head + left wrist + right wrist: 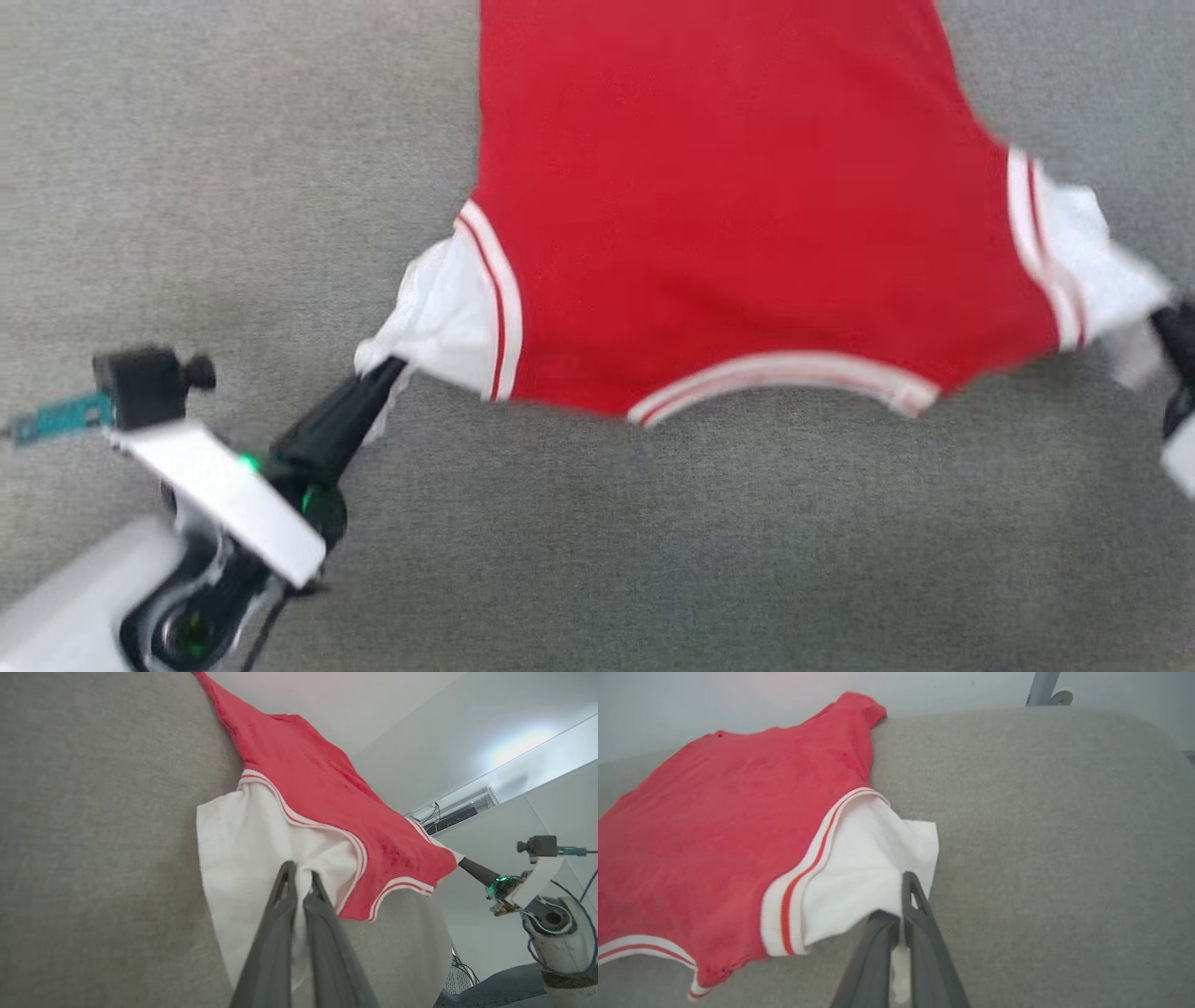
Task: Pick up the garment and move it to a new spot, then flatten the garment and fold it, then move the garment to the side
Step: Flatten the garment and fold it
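Over the grey fabric-covered table (187,205) the garment (728,215) is held spread by its sleeves, with the shoulder end of its red body raised. Its neckline faces the robot and its lower part runs past the top edge of the head view. The white-and-red striped round-neck trim (784,373) curves along the near edge, and a soft shadow falls on the cloth just beneath it.

The left gripper (387,369) is closed on the white end of the left sleeve (439,317). Its two dark fingers are pressed together, with a bunch of white fabric pinched at their tips. In the left wrist view the cloth gathers into creases where the fingers meet, and the rest of the sleeve fans out white towards the striped seam.

The right gripper (1167,322) sits at the right edge of the head view, dark and blurred. It is closed on the white end of the right sleeve (1088,243). The right wrist view shows this more clearly. The fingers are together, white fabric is caught between them, and a small tail hangs below the pinch. The sleeve is lifted a little off the table, with a shadow under it.

Between the two grips the shoulder line is drawn out sideways, so both sleeves point away from the body. In both wrist views the garment's far end reaches the far edge of the table, with a pale wall behind it.
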Motion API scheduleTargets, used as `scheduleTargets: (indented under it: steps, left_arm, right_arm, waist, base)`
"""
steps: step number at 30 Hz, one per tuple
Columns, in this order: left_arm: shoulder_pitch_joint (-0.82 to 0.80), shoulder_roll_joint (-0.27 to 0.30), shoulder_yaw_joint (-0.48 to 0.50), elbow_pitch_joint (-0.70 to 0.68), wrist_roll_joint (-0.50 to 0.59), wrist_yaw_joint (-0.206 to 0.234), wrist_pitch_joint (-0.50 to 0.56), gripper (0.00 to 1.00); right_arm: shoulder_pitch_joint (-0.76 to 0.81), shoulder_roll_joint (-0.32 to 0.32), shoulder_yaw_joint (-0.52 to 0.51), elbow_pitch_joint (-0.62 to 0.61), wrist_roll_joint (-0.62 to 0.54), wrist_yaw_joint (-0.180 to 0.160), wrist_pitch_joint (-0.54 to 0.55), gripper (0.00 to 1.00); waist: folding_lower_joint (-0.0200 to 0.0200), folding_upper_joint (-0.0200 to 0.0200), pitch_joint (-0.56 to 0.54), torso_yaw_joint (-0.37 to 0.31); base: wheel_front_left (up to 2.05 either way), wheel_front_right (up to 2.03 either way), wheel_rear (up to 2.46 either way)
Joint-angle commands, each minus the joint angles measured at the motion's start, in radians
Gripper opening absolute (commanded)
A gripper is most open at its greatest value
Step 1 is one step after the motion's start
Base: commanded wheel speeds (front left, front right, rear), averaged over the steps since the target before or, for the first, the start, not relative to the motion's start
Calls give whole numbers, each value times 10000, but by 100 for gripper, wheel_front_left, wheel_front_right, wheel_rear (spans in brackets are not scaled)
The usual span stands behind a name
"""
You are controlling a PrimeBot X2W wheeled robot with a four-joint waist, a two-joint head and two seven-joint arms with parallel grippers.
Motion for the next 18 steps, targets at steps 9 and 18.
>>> scheduleTargets:
  steps: [9,18]
  left_arm:
    - [2841,228,1115,-1188,421,22,-51,0]
    - [4449,268,1780,-1832,892,22,-42,0]
  right_arm:
    - [4003,1015,-1062,-2774,781,-3,1508,0]
    - [5330,1478,-1358,-3667,1065,-3,1834,0]
  waist:
    - [0,-1,-157,327]
    - [0,-1,-65,402]
  base:
    - [0,0,0]
    - [0,0,0]
